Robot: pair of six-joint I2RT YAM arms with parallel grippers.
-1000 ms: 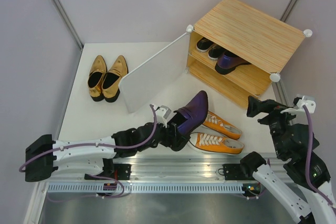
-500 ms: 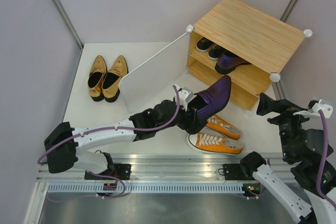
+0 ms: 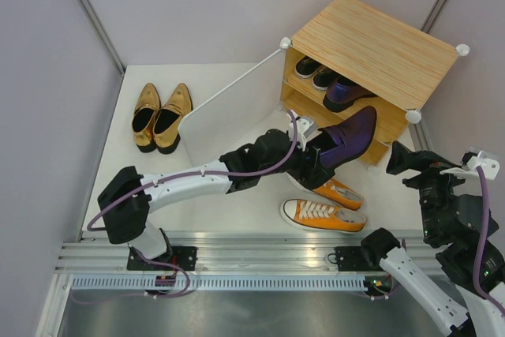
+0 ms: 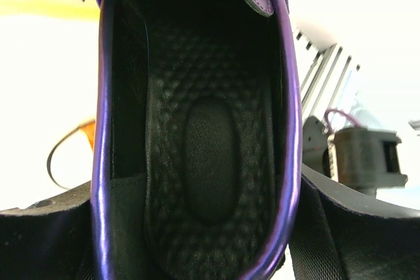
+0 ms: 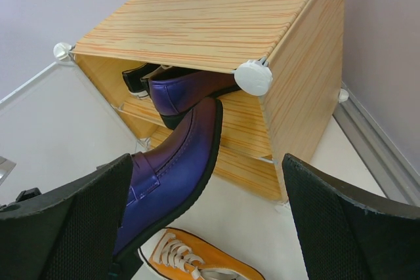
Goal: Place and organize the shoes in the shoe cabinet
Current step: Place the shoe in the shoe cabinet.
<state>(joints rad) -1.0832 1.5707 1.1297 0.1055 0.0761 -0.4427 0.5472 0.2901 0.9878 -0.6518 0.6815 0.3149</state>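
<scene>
Purple loafer (image 3: pixel 351 136) aimed toe-first at cabinet (image 3: pixel 371 45), to join its mate (image 3: pixel 346 92).
Left fingers (image 4: pixel 348 227) clamp its heel; right fingers (image 5: pixel 65 214) gape empty.

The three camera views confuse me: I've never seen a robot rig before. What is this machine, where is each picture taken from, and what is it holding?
Two robot arms are bolted at the near edge of the table, each ending in a two-finger gripper. The wide picture looks down from above and behind them. The other two come from a camera on each wrist.

The left gripper grips a purple loafer by its heel, lifted off the table, with the toe toward the open wooden shoe cabinet. The dark close-up is that wrist's camera looking into the shoe. The right gripper is open and empty, and its camera faces the cabinet front.

On the cabinet's shelf sit the other purple loafer and black sneakers. On the table lie gold pumps and orange sneakers.
</scene>
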